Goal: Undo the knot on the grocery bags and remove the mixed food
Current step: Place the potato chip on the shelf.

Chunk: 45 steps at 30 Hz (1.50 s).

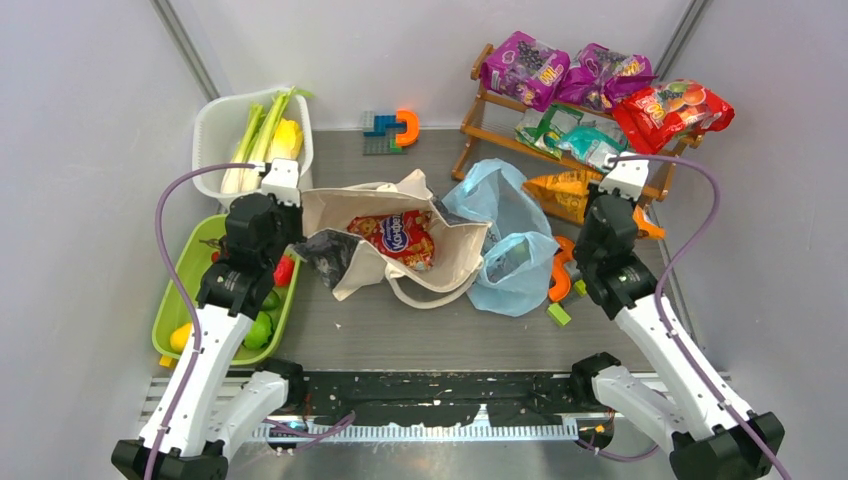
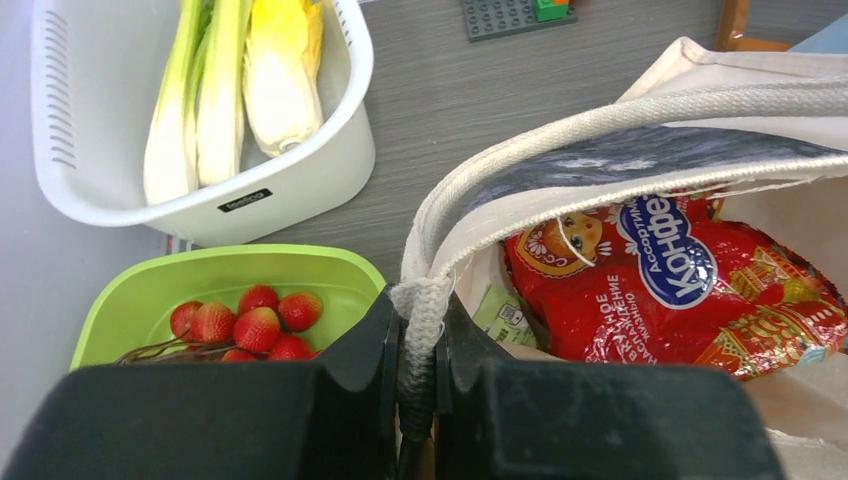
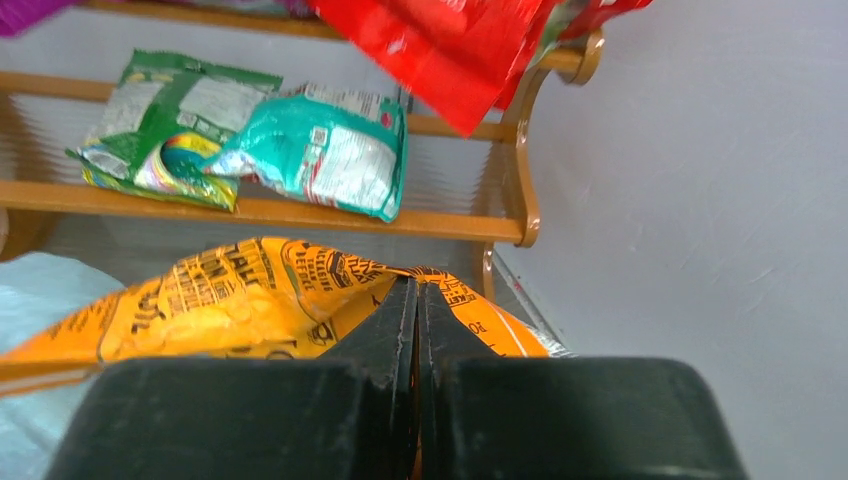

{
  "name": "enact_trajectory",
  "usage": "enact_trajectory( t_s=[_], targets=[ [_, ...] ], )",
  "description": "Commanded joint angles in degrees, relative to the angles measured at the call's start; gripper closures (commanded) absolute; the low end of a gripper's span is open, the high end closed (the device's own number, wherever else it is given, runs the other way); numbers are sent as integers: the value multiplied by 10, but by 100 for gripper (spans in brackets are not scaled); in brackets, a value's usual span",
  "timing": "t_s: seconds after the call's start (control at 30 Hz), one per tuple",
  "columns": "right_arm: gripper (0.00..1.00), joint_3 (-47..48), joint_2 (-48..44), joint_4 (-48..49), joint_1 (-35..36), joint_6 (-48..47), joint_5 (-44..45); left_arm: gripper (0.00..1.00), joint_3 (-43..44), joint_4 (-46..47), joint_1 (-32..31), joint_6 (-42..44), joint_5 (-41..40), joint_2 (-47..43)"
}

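Grip first: left gripper (image 2: 420,345) closed tight on the woven handle (image 2: 425,300) of the cream canvas tote (image 1: 455,262), middle of the table (image 1: 400,340); right gripper (image 3: 415,315) pinched fully shut on the edge of the orange snack packet (image 3: 230,300), near the right edge, just in front of the wooden rack (image 3: 300,212). Judged step: moving that packet toward the rack while holding the tote mouth open. Hold the handle high enough to leave the red sweets packet (image 2: 660,290) inside exposed; lift the orange packet clear of the light-blue plastic bag (image 1: 500,215) before swinging, since a thin edge pinch looks liable to slip. No knot to be made out on the blue bag, slack and open beside the tote. At the left edge, lime-green tray (image 2: 140,300) with strawberries (image 2: 250,325); beyond, far-left corner, white tub (image 2: 300,190) with leek stalks (image 2: 195,100) and a yellow vegetable (image 2: 280,80). Far-right corner, rack with teal-green packets (image 3: 320,150), a red packet (image 3: 440,45) and purple packets (image 1: 525,65) on top.
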Motion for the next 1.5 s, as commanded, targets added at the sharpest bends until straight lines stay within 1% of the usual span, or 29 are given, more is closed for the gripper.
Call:
enact_trajectory(
  t_s=[0.0,0.13,0.27,0.37,0.43,0.67,0.8,0.9,0.97,1.03,1.07,1.1,1.13,1.17,1.2,1.23,1.27,1.3,1.33,1.37,1.4,1.43,1.47],
  targets=[
    [95,-58,3,143,-4,7,10,100,4,78,6,-12,31,-13],
    [95,-121,9,201,-6,5,19,100,5,79,6,-14,40,-13],
    [95,-152,30,258,-12,-2,30,100,5,79,6,-14,45,-11],
    [95,-164,59,321,-23,-12,56,100,4,79,6,-14,48,-12],
    [95,-169,74,351,-33,-4,59,100,3,80,6,-14,49,-12],
    [95,-167,121,458,-69,-13,49,100,2,81,6,-15,53,-8],
    [95,-181,139,526,-74,-24,31,100,2,81,6,-14,52,-7],
    [95,-196,161,544,-75,-18,29,100,2,80,6,-15,53,-6],
    [95,-205,171,530,-75,5,30,100,1,80,6,-14,54,-6],
    [95,-209,172,491,-76,44,31,100,1,80,6,-15,57,-5],
    [95,-209,166,450,-77,55,29,100,1,80,6,-14,59,-4],
    [89,-207,162,428,-77,93,25,100,2,79,6,-14,61,-3],
    [83,-206,149,377,-76,109,15,100,3,78,6,-14,64,-1],
    [65,-204,141,325,-76,144,2,100,4,78,6,-14,67,0],
    [56,-203,121,301,-76,162,-5,100,5,78,6,-28,68,0],
    [32,-204,109,255,-76,194,-21,100,5,78,6,-30,70,0],
    [15,-206,82,232,-76,210,-27,100,5,78,6,-31,72,0],
    [10,-207,55,185,-76,234,-41,100,5,78,6,-32,72,0],
    [4,-209,40,163,-76,245,-44,100,4,77,6,-33,73,0],
    [1,-210,10,122,-76,264,-49,100,4,78,6,-33,74,0],
    [3,-210,-4,101,-76,271,-52,100,4,78,6,-34,75,0],
    [4,-210,-31,68,-76,279,-65,100,3,78,6,-35,78,0],
    [4,-209,-43,53,-76,280,-76,100,3,78,6,-36,79,1]
  ],
)
